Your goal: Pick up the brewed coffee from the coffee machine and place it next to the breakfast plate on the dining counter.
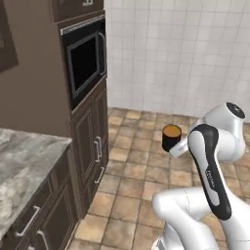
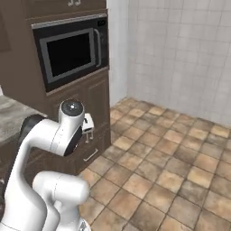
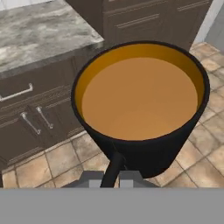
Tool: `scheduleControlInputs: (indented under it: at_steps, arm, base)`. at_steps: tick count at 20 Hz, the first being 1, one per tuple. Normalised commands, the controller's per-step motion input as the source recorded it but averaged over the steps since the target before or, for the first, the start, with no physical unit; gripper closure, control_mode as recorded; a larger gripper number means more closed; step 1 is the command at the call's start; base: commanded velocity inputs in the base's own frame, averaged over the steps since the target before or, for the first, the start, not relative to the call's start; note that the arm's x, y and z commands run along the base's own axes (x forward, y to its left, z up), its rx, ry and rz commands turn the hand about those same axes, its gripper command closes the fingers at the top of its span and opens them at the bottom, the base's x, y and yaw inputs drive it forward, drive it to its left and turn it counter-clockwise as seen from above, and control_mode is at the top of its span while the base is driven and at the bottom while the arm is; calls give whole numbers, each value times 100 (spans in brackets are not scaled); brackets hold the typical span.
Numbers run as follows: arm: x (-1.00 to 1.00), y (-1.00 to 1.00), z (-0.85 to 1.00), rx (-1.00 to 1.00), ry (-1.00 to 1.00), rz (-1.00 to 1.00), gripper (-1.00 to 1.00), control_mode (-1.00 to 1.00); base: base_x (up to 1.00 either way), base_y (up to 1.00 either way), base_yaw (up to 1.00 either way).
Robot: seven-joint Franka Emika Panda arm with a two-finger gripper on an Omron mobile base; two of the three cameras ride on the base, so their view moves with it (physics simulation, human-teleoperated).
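Now we carry the brewed coffee (image 1: 171, 137) in transit, our gripper (image 3: 113, 174) clamped on its handle, mug held above the tile floor (image 1: 132, 161) right of the built-in microwave (image 1: 84, 61). Next we must reach the dining counter, keeping it level.

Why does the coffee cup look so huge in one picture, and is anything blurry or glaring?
Hand view: the mug sits right before the lens, so it looms large. Left base view: the same mug looks small and slightly soft. Right base view: even light, no glare on the microwave.
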Motion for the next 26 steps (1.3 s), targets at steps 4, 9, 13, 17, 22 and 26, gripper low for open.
scheduleControlInputs:
  at_steps: [4, 9, 13, 17, 22, 26]
  arm:
    - [0, 0, 0, 0, 0, 0, 100, 100]
    - [0, 0, 0, 0, 0, 0, 100, 100]
    - [0, 0, 0, 0, 0, 0, 100, 100]
    - [0, 0, 0, 0, 0, 0, 100, 100]
    - [0, 0, 0, 0, 0, 0, 100, 100]
    - [0, 0, 0, 0, 0, 0, 100, 100]
  base:
    - [26, -11, -73]
    - [42, -1, -70]
    - [43, 0, -70]
    - [51, 0, -69]
    - [69, 11, -64]
    - [85, 33, -59]
